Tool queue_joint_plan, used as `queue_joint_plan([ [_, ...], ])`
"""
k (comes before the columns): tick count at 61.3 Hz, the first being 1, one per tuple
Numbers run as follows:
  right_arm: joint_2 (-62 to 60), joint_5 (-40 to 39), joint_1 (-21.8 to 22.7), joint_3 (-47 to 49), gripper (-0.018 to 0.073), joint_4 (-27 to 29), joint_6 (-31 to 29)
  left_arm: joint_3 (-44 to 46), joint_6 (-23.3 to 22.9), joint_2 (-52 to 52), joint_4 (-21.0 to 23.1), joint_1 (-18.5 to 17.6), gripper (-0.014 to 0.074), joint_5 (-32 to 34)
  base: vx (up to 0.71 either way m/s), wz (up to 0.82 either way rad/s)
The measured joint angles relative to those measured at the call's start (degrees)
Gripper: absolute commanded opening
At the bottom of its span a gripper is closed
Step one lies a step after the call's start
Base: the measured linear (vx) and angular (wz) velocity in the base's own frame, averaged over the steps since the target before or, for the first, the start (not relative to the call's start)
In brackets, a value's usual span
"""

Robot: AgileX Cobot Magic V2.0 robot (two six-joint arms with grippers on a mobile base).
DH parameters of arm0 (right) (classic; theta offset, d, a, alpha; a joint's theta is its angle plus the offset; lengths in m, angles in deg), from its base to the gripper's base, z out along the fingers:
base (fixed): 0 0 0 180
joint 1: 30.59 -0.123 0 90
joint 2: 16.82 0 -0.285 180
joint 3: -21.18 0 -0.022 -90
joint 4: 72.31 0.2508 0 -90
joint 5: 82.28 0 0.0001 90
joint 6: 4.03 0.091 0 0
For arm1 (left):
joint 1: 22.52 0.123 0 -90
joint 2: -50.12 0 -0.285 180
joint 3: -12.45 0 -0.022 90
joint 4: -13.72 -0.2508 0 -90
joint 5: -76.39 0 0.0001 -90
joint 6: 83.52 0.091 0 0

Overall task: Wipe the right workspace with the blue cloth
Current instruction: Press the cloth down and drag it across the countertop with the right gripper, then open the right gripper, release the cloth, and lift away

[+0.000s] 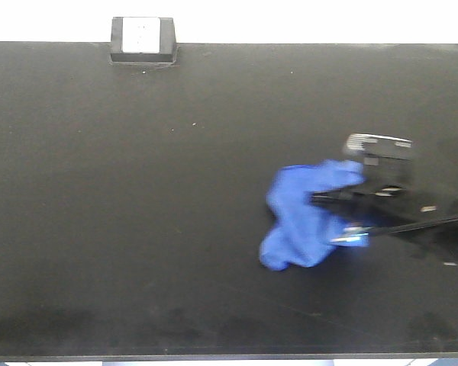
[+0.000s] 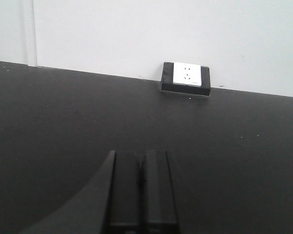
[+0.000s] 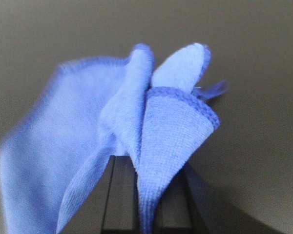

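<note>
The right workspace [image 1: 137,191], a wide matte black table, fills nearly the whole front view, from the pale strip along the top edge down to the bottom. Its surface is bare except for a few pale specks and some faint dull patches near the lower edge. A small black socket box [image 1: 143,40] with a white face sits at the top, left of centre, against the back edge; the left wrist view shows it too, under a plain white wall [image 2: 136,34].

The blue cloth [image 1: 305,217] lies crumpled right of centre in the front view, its long axis running from upper right to lower left, with most of the fabric spread left of the right hand [image 1: 337,217]. That hand comes in from the right edge of the frame and has its fingers closed on the cloth's right-hand side; in the right wrist view the cloth [image 3: 151,141] rises in folds straight out from between the dark fingers, hemmed edge uppermost, blurred on the left flap.

The left hand [image 2: 142,195] shows only in its own view, at the bottom centre, fingers pressed together with nothing between them, well clear of the cloth.

Since the cloth trails leftward from the right hand, a sweep to the left would likely push and bunch it, while a pull to the right would drag it flat. Much of the table to the left and toward the top probably remains to be covered.
</note>
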Motion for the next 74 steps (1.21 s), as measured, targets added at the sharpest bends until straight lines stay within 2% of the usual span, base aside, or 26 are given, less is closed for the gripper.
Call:
queue_joint_plan([
  [6, 0.1, -3.2, -3.6, 0.5, 0.0032, 0.0, 0.0, 0.0, 0.0, 0.0, 0.0, 0.0, -0.0006, 0.0, 0.0, 0.0],
  [14, -0.2, -4.2, -4.0, 0.5, 0.0096, 0.0, -0.9, 0.0, 0.0, 0.0, 0.0, 0.0, -0.0006, 0.0, 0.0, 0.0],
  [21, -0.2, -4.5, -4.0, 0.5, 0.0193, 0.1, -2.0, 0.0, 0.0, 0.0, 0.0, 0.0, -0.0006, 0.0, 0.0, 0.0],
  [23, -0.2, -4.5, -4.0, 0.5, 0.0235, 0.1, -2.1, 0.0, 0.0, 0.0, 0.0, 0.0, -0.0006, 0.0, 0.0, 0.0],
  [24, -0.2, -4.5, -4.0, 0.5, 0.0445, 0.1, -2.5, 0.0, 0.0, 0.0, 0.0, 0.0, -0.0006, 0.0, 0.0, 0.0],
  [31, -1.2, -3.6, -4.0, 0.5, 0.0523, 0.2, -2.5, 0.0, 0.0, 0.0, 0.0, 0.0, -0.0006, 0.0, 0.0, 0.0],
  [37, -4.5, -1.6, -4.0, 0.5, 0.0543, 0.2, -3.3, 0.0, 0.0, 0.0, 0.0, 0.0, -0.0006, 0.0, 0.0, 0.0],
  [44, -11.5, 1.5, -4.0, 0.5, 0.0541, 0.0, -7.4, 0.0, 0.0, 0.0, 0.0, 0.0, -0.0006, 0.0, 0.0, 0.0],
  [53, -23.1, 9.3, -4.0, 0.5, 0.0541, -0.3, -11.0, 0.0, 0.0, 0.0, 0.0, 0.0, -0.0006, 0.0, 0.0, 0.0],
  [63, -34.8, 18.2, -4.0, 0.5, 0.0541, -0.7, -11.8, 0.0, 0.0, 0.0, 0.0, 0.0, -0.0006, 0.0, 0.0, 0.0],
  [74, -42.8, 22.2, -4.0, 0.4, 0.0534, -1.4, -11.9, 0.0, 0.0, 0.0, 0.0, 0.0, -0.0006, 0.0, 0.0, 0.0],
])
